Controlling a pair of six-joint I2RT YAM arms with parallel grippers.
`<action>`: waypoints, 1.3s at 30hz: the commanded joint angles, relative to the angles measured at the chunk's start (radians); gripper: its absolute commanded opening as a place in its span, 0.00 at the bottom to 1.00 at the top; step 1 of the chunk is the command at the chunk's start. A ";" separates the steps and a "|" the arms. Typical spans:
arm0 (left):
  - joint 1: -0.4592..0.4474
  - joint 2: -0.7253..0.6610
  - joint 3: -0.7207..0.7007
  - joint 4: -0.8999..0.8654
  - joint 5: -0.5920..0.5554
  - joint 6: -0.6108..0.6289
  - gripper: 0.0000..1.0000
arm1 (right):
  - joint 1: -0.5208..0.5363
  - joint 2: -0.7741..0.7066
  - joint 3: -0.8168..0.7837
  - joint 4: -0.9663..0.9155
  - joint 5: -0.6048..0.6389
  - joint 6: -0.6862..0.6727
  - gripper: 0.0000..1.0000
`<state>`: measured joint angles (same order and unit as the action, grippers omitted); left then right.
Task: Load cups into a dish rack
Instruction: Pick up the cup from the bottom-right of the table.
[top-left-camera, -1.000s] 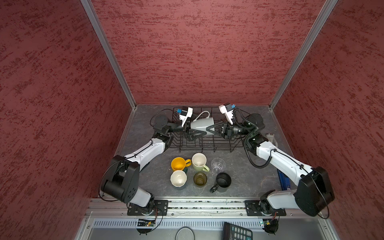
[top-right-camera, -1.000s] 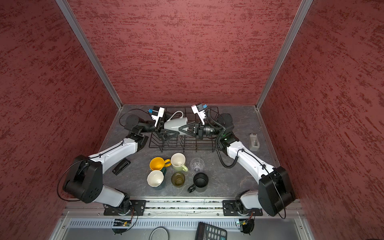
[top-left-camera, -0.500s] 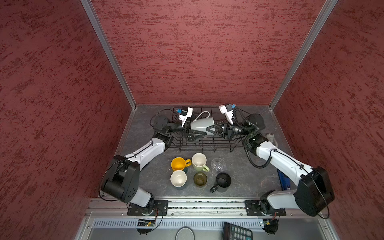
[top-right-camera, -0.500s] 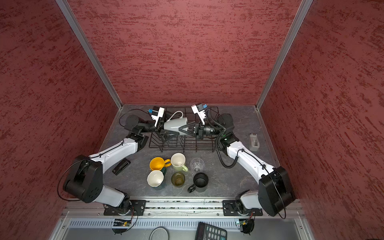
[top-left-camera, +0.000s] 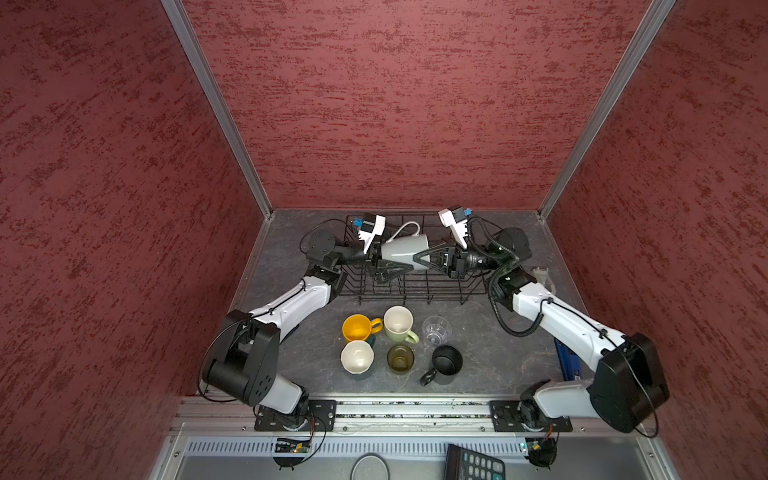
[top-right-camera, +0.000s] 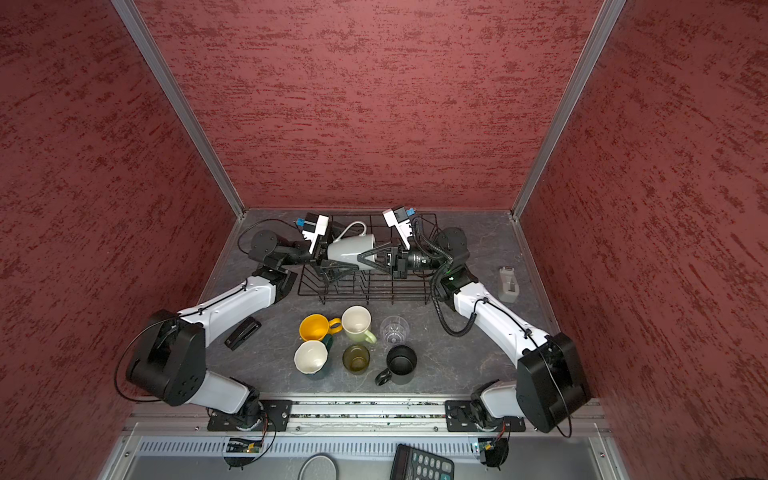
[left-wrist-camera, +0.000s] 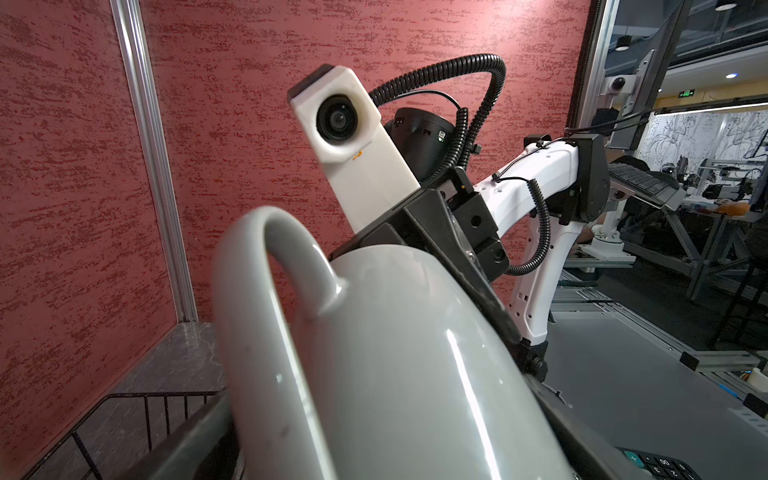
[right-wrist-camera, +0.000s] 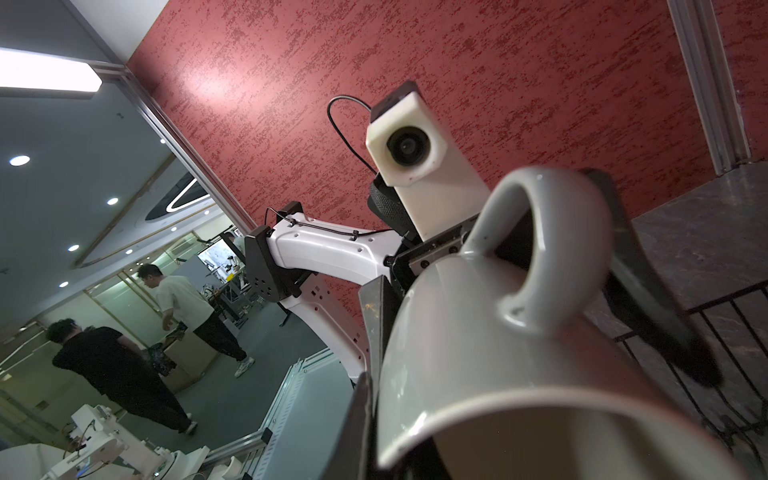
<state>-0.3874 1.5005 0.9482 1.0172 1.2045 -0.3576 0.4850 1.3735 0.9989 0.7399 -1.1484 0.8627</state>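
A grey mug (top-left-camera: 405, 251) (top-right-camera: 348, 251) lies on its side in the air above the black wire dish rack (top-left-camera: 457, 286) (top-right-camera: 409, 286), handle up. My right gripper (top-left-camera: 419, 259) (top-right-camera: 365, 257) is shut on its rim wall (right-wrist-camera: 478, 399). My left gripper (top-left-camera: 384, 259) (top-right-camera: 328, 262) stands open around the mug's base (left-wrist-camera: 395, 374), fingers (right-wrist-camera: 648, 291) on either side. In front of the rack stand a yellow mug (top-left-camera: 357, 327), pale green mug (top-left-camera: 398, 324), clear glass (top-left-camera: 436, 330), dark teal mug (top-left-camera: 356, 357), olive-brown glass (top-left-camera: 400, 358) and black mug (top-left-camera: 446, 361).
A black stapler-like object (top-right-camera: 243, 332) lies left of the cups and a grey tape dispenser (top-right-camera: 508, 284) right of the rack. A calculator (top-left-camera: 473, 463) sits below the front rail. Red walls close in the back and both sides.
The left jaws have spread a little wider around the grey mug. Both arms and the mug hold their place.
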 joint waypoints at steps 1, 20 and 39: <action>-0.018 0.011 -0.003 0.004 -0.008 0.019 1.00 | 0.029 -0.008 0.012 0.161 -0.023 0.031 0.00; -0.019 0.010 0.016 0.008 -0.022 0.028 0.88 | 0.050 0.024 0.007 0.177 -0.030 0.055 0.00; -0.013 0.013 0.047 -0.043 -0.025 0.018 0.18 | 0.053 0.003 0.038 -0.025 0.012 -0.069 0.07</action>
<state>-0.3805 1.5024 0.9558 0.9974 1.2182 -0.3283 0.4885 1.3930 1.0008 0.7647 -1.1286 0.8474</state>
